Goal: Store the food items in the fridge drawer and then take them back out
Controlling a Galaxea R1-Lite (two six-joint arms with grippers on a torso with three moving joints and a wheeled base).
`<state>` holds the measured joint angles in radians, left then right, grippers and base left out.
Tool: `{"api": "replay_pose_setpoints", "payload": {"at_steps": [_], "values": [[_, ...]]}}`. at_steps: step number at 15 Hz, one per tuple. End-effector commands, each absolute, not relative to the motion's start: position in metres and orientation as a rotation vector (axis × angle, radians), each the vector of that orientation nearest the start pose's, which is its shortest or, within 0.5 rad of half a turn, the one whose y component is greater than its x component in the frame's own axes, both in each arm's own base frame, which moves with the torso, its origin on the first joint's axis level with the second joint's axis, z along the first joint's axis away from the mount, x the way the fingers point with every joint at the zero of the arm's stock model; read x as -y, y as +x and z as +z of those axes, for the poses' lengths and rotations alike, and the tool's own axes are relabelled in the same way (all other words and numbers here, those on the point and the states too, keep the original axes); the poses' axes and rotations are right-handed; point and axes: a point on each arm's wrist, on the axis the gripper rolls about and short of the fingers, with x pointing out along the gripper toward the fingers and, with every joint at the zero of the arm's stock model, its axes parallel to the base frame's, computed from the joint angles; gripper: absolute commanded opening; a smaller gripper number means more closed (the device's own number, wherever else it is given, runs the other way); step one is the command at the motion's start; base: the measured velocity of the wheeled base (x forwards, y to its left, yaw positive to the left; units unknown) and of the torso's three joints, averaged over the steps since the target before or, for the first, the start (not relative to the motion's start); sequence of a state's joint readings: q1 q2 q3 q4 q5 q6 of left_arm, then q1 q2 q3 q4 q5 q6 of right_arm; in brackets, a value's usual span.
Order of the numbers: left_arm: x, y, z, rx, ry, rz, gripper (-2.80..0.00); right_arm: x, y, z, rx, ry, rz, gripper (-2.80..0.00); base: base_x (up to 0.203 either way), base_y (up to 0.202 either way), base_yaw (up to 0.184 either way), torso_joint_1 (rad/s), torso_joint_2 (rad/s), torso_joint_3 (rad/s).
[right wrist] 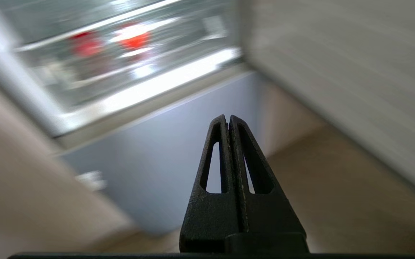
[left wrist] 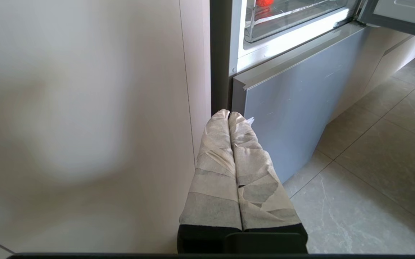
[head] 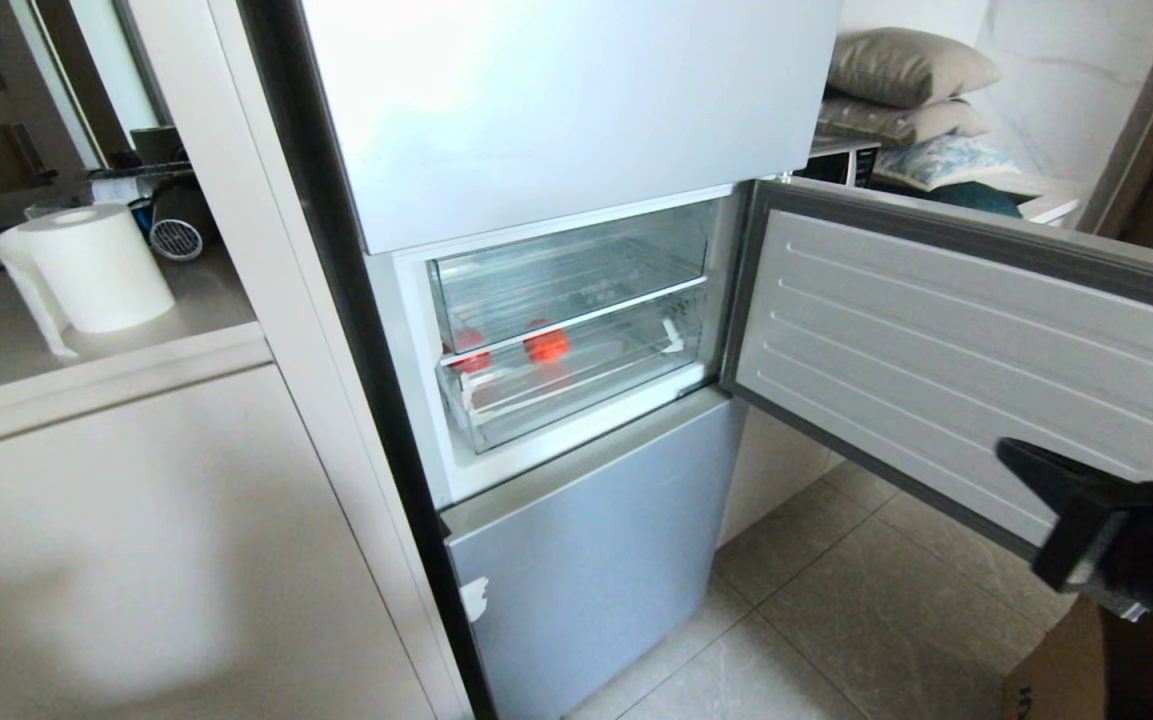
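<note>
The fridge (head: 576, 100) has its middle door (head: 936, 320) swung open to the right. Inside are two clear bins; the lower, wider one is the fridge drawer (head: 576, 400), pushed in. Two red round food items (head: 546, 345) (head: 471, 358) show through its clear front, and blurred in the right wrist view (right wrist: 133, 37) (right wrist: 85, 45). My right gripper (head: 1008, 452) is shut and empty, low at the right in front of the open door's inner panel, pointing toward the fridge (right wrist: 228, 117). My left gripper (left wrist: 229, 113), its fingers wrapped in tape, is shut and empty beside the fridge's lowest front (left wrist: 293, 108).
A beige cabinet (head: 136, 560) and a counter with a paper towel roll (head: 96, 265) stand left of the fridge. Pillows (head: 906, 65) lie behind the open door. A cardboard box (head: 1066, 670) sits on the tiled floor (head: 836, 620) at bottom right.
</note>
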<state>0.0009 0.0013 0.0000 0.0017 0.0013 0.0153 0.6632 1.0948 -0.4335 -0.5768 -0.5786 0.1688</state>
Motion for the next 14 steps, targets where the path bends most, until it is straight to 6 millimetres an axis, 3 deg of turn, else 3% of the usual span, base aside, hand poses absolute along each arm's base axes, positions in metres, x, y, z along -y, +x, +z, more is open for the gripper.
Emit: {"api": "replay_pose_setpoints", "payload": {"at_steps": [1, 3, 5, 9, 12, 14], "values": [[0.000, -0.023, 0.075, -0.003, 0.015, 0.003, -2.80, -0.031, 0.069, 0.212, 0.052, 0.173, -0.059, -2.80, 0.000, 0.000, 0.000, 0.000, 0.00, 0.000], [0.000, -0.023, 0.075, -0.003, 0.015, 0.003, -2.80, -0.011, 0.057, 0.208, 0.096, 0.177, -0.255, -2.80, 0.000, 0.000, 0.000, 0.000, 0.00, 0.000], [0.000, -0.023, 0.075, -0.003, 0.015, 0.003, -2.80, 0.002, 0.052, 0.217, 0.175, 0.215, -0.453, -2.80, 0.000, 0.000, 0.000, -0.001, 0.00, 0.019], [0.000, -0.023, 0.075, -0.003, 0.015, 0.003, -2.80, 0.029, 0.066, 0.236, 0.308, 0.283, -0.781, -2.80, 0.000, 0.000, 0.000, 0.000, 0.00, 0.000], [0.000, -0.023, 0.075, -0.003, 0.015, 0.003, -2.80, 0.078, 0.085, 0.236, 0.294, 0.360, -0.945, -2.80, 0.000, 0.000, 0.000, 0.000, 0.00, 0.000], [0.000, -0.023, 0.075, -0.003, 0.015, 0.003, -2.80, 0.118, 0.098, 0.226, 0.250, 0.488, -0.928, -2.80, 0.000, 0.000, 0.000, 0.000, 0.00, 0.000]]}}
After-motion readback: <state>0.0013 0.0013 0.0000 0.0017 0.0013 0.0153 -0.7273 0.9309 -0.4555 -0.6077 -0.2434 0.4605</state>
